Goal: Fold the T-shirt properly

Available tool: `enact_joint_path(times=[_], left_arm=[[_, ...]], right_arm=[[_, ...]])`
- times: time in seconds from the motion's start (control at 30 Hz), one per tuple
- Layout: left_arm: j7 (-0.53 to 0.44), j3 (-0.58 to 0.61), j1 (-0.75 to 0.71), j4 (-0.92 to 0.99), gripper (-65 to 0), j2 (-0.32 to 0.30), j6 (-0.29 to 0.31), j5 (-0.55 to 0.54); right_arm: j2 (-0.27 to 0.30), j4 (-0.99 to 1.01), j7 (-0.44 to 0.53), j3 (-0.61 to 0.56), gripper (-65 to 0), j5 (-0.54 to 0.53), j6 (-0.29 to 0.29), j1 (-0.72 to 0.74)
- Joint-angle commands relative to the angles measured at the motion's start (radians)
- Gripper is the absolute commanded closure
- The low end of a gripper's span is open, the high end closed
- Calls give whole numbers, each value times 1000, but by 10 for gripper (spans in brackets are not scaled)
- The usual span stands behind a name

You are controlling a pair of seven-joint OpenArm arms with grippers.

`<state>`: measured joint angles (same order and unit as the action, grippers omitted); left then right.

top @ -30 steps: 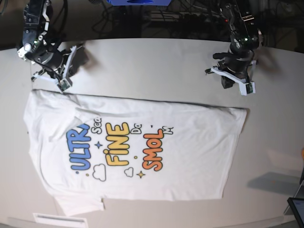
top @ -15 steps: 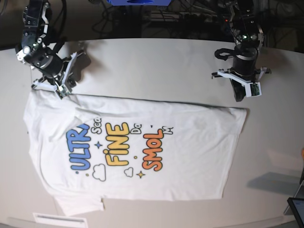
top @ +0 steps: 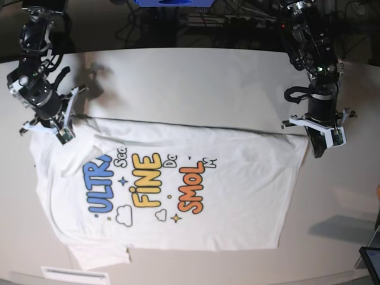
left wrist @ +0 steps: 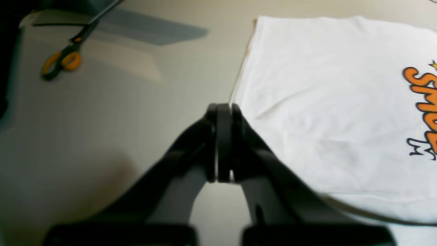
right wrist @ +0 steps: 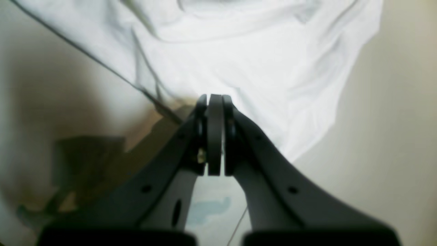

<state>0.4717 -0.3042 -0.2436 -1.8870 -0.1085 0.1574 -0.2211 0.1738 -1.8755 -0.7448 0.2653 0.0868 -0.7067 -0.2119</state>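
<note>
The white T-shirt lies flat on the table with its blue, yellow and orange print up and its far side folded over along a straight upper edge. My left gripper is shut at the hem's upper corner. In the left wrist view its tips rest right at the T-shirt's edge with no cloth visible between them. My right gripper is shut at the shoulder end of that edge. In the right wrist view its tips sit over wrinkled T-shirt cloth.
Scissors with orange handles lie on the bare table beyond the hem. A white strip sits at the table's near left edge. A dark device is at the near right corner.
Both arms have come toward the shirt's upper edge, the left one to the hem corner and the right one to the shoulder end. Both grippers stayed shut. The shirt has not shifted.
</note>
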Motion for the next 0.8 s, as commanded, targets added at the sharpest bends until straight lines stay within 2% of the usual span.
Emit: enact_joint_path(times=[0.0,0.3,0.37,0.53,0.77], left_arm=[[-20,1,2,5,0,-24,-5,-1],[-34,1,30,178,0,-78,-5,-1],[-86,3,31,195,0,-90,-5,-1],[-189,81,39,287,0,-141,-5,1],[-199,98,63,415,0,-147,-5,1]], right_arm=[[11,-5,20,-8,-1,12,9,16],[13,169,143,-27,0,34,9,76],[13,198,169,-25,0,34,9,84],[13,250,175,-21,0,34,9,98],[11,262,173,-19,0,34,9,95]])
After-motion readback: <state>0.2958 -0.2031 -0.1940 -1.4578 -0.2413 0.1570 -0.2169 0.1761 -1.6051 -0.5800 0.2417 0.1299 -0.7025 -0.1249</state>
